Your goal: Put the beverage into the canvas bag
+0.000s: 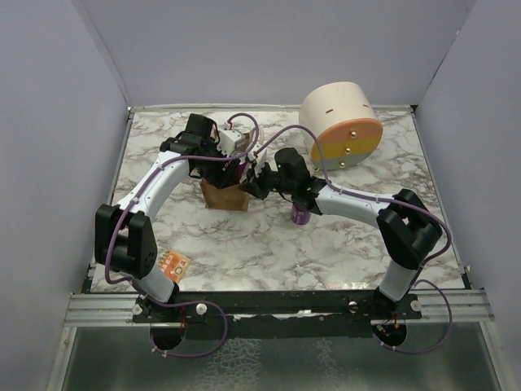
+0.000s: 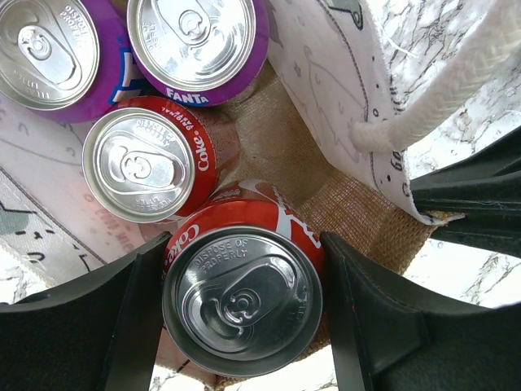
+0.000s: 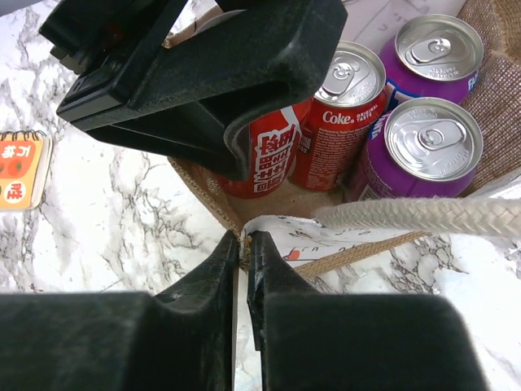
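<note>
The left gripper [image 2: 244, 330] clamps a red Coca-Cola can [image 2: 236, 297] between its two black fingers, upright at one end of the small tan burlap tote with cream rope handles [image 1: 224, 197]. Held vertical like this, it looks meant for the free spot beside another red Coke can [image 2: 146, 163] and two purple Fanta cans [image 2: 198, 41]. Whether it touches the bottom cannot be told.

The right gripper [image 3: 242, 244] pinches the bag's rim, apparently to keep the soft mouth open and steady.

The bag stands on a white marble-patterned tabletop [image 1: 244, 244] enclosed by plain pale grey walls [image 1: 269, 49]. To the bag's right stands a further purple can [image 1: 300, 215], beyond that a large cream cylinder with an orange face [image 1: 342, 126], and to the bag's near left lies a small orange card [image 1: 173, 263].
</note>
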You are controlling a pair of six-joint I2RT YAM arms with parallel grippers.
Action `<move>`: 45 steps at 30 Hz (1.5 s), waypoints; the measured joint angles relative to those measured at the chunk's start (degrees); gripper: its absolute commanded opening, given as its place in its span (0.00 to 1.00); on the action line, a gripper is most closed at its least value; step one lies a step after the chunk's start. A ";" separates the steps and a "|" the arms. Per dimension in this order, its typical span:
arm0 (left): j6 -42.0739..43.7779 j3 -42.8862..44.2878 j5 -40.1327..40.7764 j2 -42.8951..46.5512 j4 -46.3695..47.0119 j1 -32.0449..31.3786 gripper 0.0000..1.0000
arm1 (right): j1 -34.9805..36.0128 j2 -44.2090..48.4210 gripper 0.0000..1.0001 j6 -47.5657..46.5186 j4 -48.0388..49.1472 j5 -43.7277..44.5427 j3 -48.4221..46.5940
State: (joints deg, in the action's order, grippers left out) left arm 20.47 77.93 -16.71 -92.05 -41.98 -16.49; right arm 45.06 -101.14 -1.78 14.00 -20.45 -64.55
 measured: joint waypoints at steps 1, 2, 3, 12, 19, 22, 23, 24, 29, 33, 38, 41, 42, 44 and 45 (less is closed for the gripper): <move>0.00 0.00 0.26 0.00 0.02 0.00 0.00 | 0.00 0.02 0.01 0.02 -0.02 -0.02 0.00; 0.00 0.00 0.39 0.00 0.04 0.00 0.00 | 0.00 0.02 0.01 0.02 -0.07 -0.02 0.00; -0.02 0.00 0.61 0.00 0.04 0.00 0.00 | 0.00 0.09 0.01 0.00 -0.13 -0.02 0.00; 0.00 -1.70 1.90 -0.09 1.66 -0.02 0.03 | 0.00 0.76 0.01 -1.07 -0.42 -0.37 0.92; -0.02 -1.70 2.01 -1.68 2.29 -0.02 0.07 | 0.00 1.07 0.01 -2.32 -0.44 -0.59 1.31; -0.02 -1.70 2.12 -2.16 2.51 -0.02 0.08 | 0.00 1.07 0.01 -2.86 -0.44 -0.74 1.36; -0.02 -1.70 2.16 -2.25 2.54 -0.02 0.09 | 0.00 1.07 0.01 -2.99 -0.44 -0.83 1.36; -0.02 -1.70 2.21 -2.27 2.54 -0.02 0.10 | 0.00 1.07 0.01 -3.06 -0.44 -0.87 1.38; -0.02 -1.86 2.25 -2.32 2.69 -0.02 0.20 | 0.00 1.07 0.01 -3.48 -0.44 -1.07 1.42; -0.20 -2.01 2.43 -2.38 2.89 -0.02 0.29 | 0.00 1.07 0.01 -3.67 -0.44 -1.11 1.42; -0.46 -2.10 2.58 -2.40 2.99 -0.02 0.39 | 0.00 1.07 0.01 -4.07 -0.46 -1.25 1.42; -0.55 -2.10 2.62 -2.40 2.97 -0.02 0.46 | 0.00 1.07 0.01 -4.09 -0.46 -1.25 1.42; -0.59 -2.10 2.62 -2.40 2.97 -0.02 0.48 | 0.00 1.07 0.01 -4.11 -0.46 -1.25 1.42; -0.68 -2.10 2.64 -2.47 2.97 -0.02 0.50 | 0.00 1.07 0.01 -4.13 -0.46 -1.25 1.42; -0.72 -2.10 2.67 -2.54 2.95 -0.02 0.50 | 0.00 1.07 0.01 -4.13 -0.46 -1.25 1.42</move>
State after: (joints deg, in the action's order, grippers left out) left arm 19.75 75.83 -14.04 -94.59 -39.03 -16.51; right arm 45.06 -100.07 -5.91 13.54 -21.69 -63.13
